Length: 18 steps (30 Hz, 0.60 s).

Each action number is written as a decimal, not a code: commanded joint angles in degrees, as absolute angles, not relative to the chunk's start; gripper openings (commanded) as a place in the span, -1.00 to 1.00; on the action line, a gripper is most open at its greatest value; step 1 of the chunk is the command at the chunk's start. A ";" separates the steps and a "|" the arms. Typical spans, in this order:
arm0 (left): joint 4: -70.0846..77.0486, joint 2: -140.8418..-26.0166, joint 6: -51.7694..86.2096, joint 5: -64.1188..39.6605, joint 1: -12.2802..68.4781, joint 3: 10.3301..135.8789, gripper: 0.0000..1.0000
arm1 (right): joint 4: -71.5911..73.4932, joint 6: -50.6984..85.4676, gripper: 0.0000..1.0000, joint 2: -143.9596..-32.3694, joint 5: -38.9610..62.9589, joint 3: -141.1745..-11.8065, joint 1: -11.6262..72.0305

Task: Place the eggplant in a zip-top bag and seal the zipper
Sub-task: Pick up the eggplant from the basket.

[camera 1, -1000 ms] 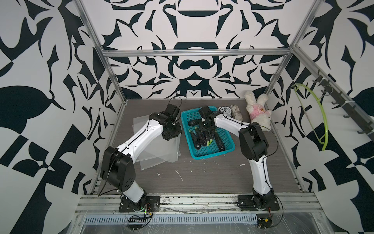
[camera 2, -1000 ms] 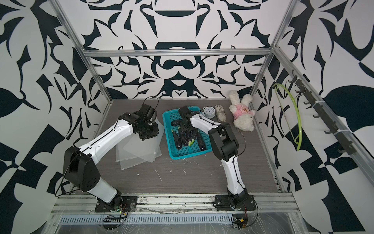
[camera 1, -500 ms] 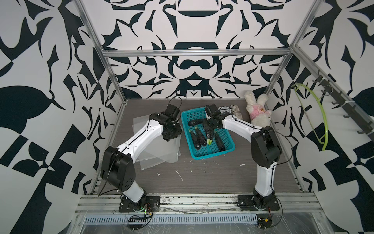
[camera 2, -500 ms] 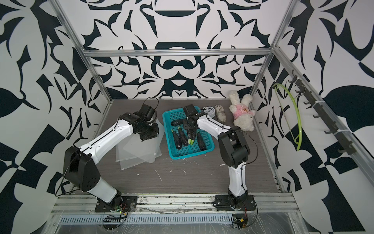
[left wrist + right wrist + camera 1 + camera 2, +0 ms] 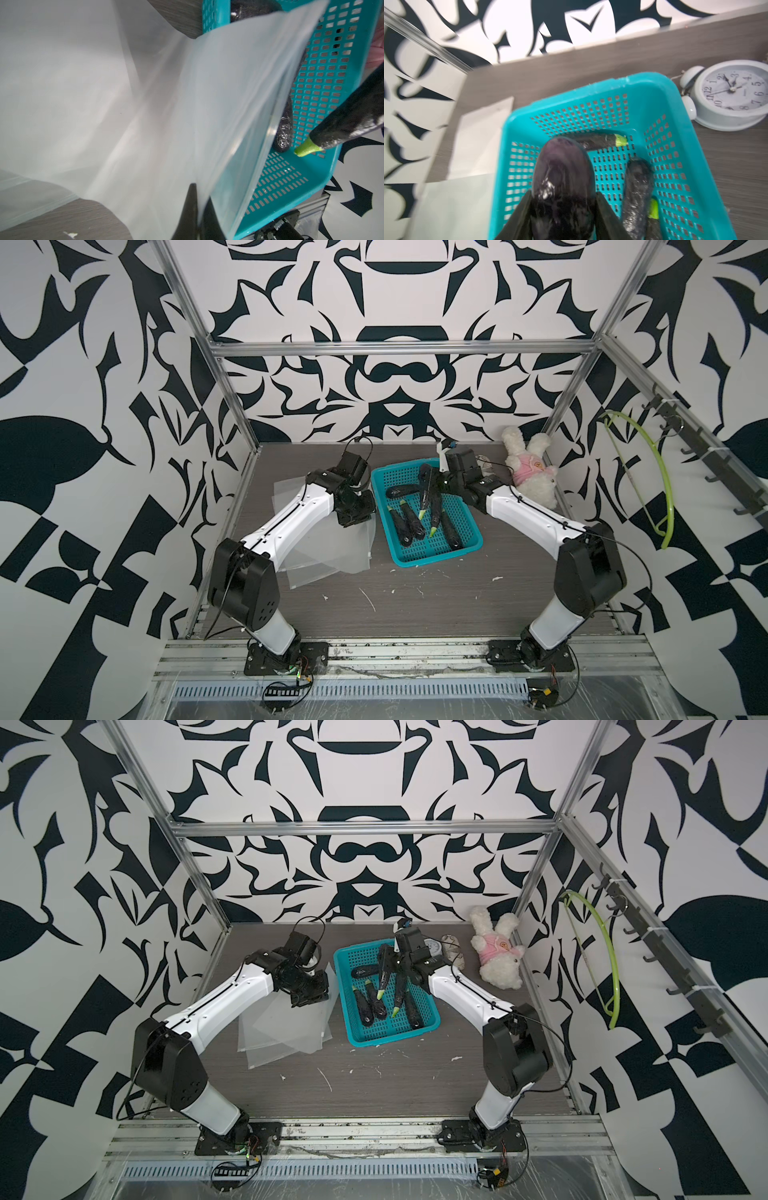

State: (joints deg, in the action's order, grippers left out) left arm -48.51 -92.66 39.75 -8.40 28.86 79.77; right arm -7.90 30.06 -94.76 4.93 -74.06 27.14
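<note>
The right gripper (image 5: 563, 195) is clamping the eggplant (image 5: 562, 166) between its jaws, one jaw pressing on each side of the thick purple body. The rounded blunt end is sticking out past the jaw tips. In both top views the eggplant (image 5: 427, 495) is hanging clear above the teal basket (image 5: 436, 558) with its green stem end pointing down, not touching the other eggplants (image 5: 409, 522) lying inside. The basket is sitting near the middle of the table (image 5: 436, 605), toward its back edge.

The left gripper (image 5: 200, 207) is pinching an edge of the clear zip-top bag (image 5: 239, 93), its jaws closed tight on the film. The bag is rising from the pile of bags (image 5: 328, 551) on the table's left side and standing just beside the basket's left rim. A white alarm clock (image 5: 733, 93) is lying just beyond the basket, toward the back right corner
</note>
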 commanded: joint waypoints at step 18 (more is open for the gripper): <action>-42.67 -94.09 39.38 -15.78 30.50 79.71 -1.00 | 25.16 46.99 -0.16 -92.50 18.78 -69.14 28.38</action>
